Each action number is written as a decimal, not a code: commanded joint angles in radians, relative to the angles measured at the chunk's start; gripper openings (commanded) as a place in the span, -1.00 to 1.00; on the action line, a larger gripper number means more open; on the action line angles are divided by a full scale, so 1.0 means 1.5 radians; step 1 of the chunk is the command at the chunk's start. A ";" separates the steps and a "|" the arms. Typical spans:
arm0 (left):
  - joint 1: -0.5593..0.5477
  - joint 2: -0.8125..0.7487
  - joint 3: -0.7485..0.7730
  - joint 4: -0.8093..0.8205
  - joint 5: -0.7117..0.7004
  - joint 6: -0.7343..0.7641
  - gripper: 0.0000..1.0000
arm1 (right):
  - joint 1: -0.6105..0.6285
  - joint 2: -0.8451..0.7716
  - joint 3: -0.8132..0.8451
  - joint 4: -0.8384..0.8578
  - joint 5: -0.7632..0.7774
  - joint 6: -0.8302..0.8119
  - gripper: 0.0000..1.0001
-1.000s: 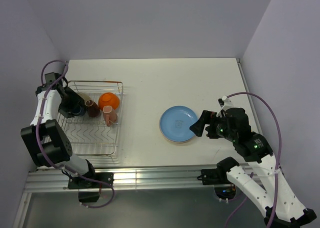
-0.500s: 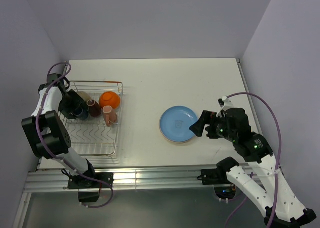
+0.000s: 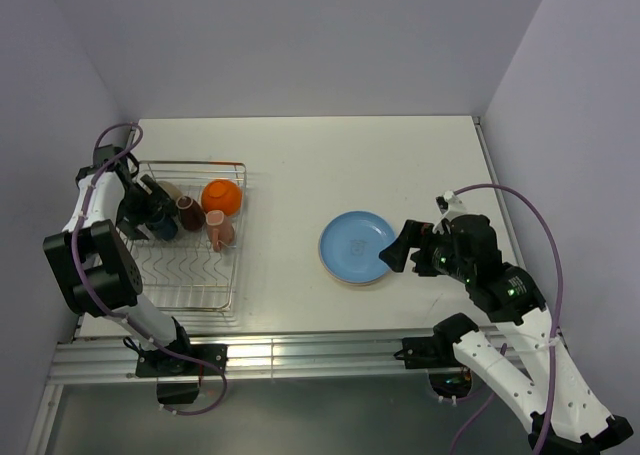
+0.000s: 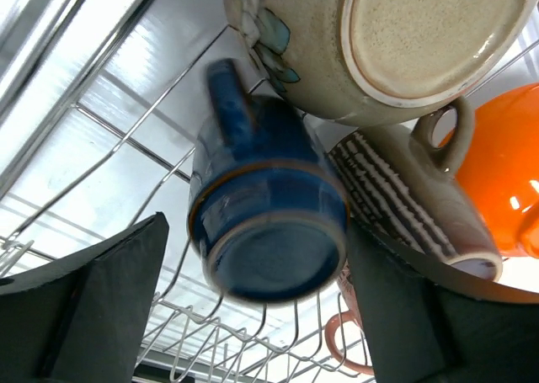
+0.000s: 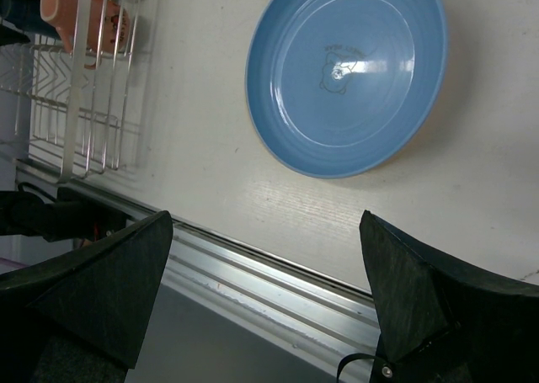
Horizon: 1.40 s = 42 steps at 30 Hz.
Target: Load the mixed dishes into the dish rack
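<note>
The silver wire dish rack (image 3: 190, 275) stands at the left. In it are a dark blue mug (image 3: 162, 227), a dark brown striped mug (image 3: 188, 215), the orange-sided bowl (image 3: 222, 197) and a pinkish-orange mug (image 3: 221, 235). My left gripper (image 3: 150, 213) is inside the rack, jaws open on either side of the blurred dark blue mug (image 4: 268, 231), with a cream bowl (image 4: 396, 38) just behind it. The blue plate (image 3: 356, 247) lies on the table with a tan rim showing under it. My right gripper (image 3: 393, 257) is open and empty at its right edge. The lilac plate is out of view.
The metal rail (image 3: 320, 350) runs along the table's near edge, below the right gripper (image 5: 268, 231). The blue plate (image 5: 345, 71) lies beyond it. Walls close in the table at the back and both sides. The rack's raised wire side (image 4: 109, 122) is close to my left fingers.
My left wrist has shifted a little downward, and the dark blue mug is blurred with motion. The right arm and the blue plate have not moved.
</note>
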 commanded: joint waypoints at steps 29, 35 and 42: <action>-0.073 -0.464 -0.032 -0.037 0.125 -0.083 0.76 | -0.064 0.082 -0.146 0.166 -0.011 0.148 0.66; -0.250 -0.470 -0.057 0.011 0.160 -0.124 0.63 | -0.076 0.148 -0.134 0.183 0.105 0.147 0.33; -0.454 -0.451 -0.058 0.065 0.113 -0.178 0.62 | -0.076 0.239 -0.116 0.192 0.166 0.121 -0.06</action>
